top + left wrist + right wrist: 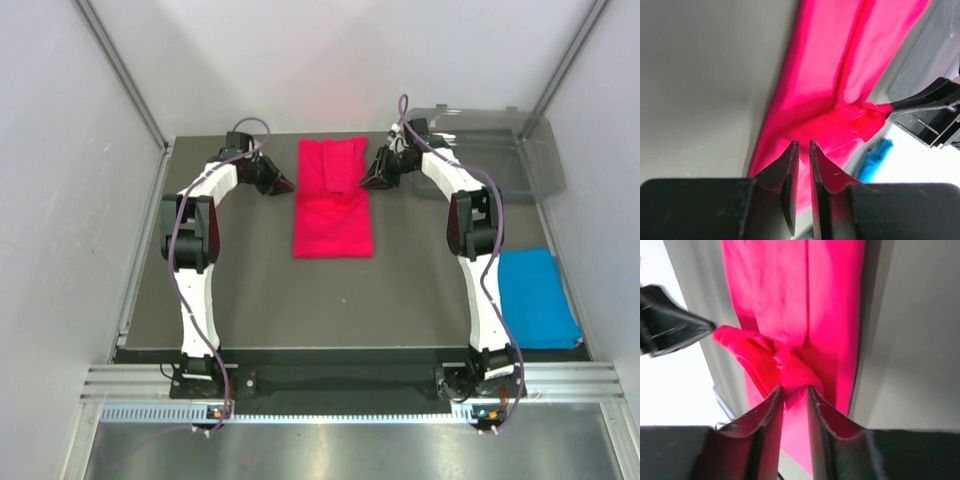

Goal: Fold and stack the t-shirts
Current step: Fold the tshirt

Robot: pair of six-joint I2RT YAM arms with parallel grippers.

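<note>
The crimson-pink t-shirt [333, 215] lies as a narrow folded strip at the back middle of the table. My left gripper [283, 185] is at its left edge and my right gripper [373, 180] at its right edge. Each is shut on a pinch of pink cloth. In the left wrist view the pink shirt [830, 75] runs away from the nearly closed left gripper [803, 145], and the right gripper [890, 111] pulls a corner taut. In the right wrist view cloth [790, 300] sits between the right gripper [795, 389]. The sky blue t-shirt [536, 298] lies folded at the right front.
A clear grey plastic tray [535, 160] stands at the back right, just behind my right arm. White walls close in the table on the left, back and right. The dark table top [330, 300] stretches in front of the pink shirt.
</note>
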